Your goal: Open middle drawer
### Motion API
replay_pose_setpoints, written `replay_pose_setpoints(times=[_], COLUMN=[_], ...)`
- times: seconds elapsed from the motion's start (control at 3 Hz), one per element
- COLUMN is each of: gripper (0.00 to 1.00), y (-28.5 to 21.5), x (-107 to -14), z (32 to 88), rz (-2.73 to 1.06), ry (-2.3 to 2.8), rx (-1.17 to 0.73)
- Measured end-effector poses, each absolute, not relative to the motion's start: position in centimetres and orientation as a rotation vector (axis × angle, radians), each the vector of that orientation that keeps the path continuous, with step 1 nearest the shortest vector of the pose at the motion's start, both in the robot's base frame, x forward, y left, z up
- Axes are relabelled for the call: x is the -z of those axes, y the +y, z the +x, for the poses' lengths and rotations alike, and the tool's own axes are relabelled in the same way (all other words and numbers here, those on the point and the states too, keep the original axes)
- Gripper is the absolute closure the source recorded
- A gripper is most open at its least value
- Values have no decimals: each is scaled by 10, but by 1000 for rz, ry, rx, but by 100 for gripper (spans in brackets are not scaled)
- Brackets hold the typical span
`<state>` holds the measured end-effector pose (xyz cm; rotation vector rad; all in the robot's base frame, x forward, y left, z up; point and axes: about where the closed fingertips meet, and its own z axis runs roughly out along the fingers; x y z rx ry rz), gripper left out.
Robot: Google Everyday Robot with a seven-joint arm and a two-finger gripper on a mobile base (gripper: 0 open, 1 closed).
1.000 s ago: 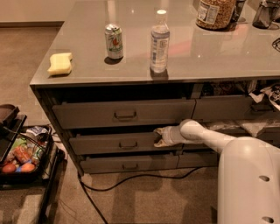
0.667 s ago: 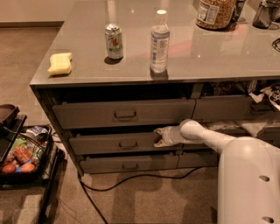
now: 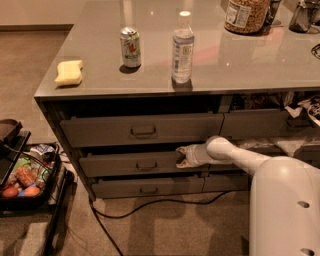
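Observation:
The middle drawer [image 3: 115,164] is a wide grey front with a small dark pull [image 3: 146,165] at its centre, set between a taller-fronted drawer [image 3: 100,131] above and a slimmer one [image 3: 120,189] below. It stands out a little from the cabinet, with a dark gap above its top edge. My gripper [image 3: 183,156] is at the right end of the middle drawer's front, against its upper edge and to the right of the pull. My white arm [image 3: 230,152] reaches in from the right.
On the grey counter [image 3: 225,65] stand a can [image 3: 130,47], a water bottle [image 3: 183,47], a yellow sponge [image 3: 69,72] and a jar [image 3: 245,15]. A black cart with food items [image 3: 25,175] stands at the left. A cable [image 3: 150,205] lies on the floor. My white body [image 3: 285,210] fills the lower right.

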<state>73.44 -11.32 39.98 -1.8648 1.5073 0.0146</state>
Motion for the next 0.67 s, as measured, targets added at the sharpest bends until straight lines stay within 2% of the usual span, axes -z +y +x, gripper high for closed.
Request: replay_pose_setpoints(times=[0.67], gripper=[53], y=[-112], x=[-398], z=[728], rz=[-1873], ry=[1513], rx=[-48])
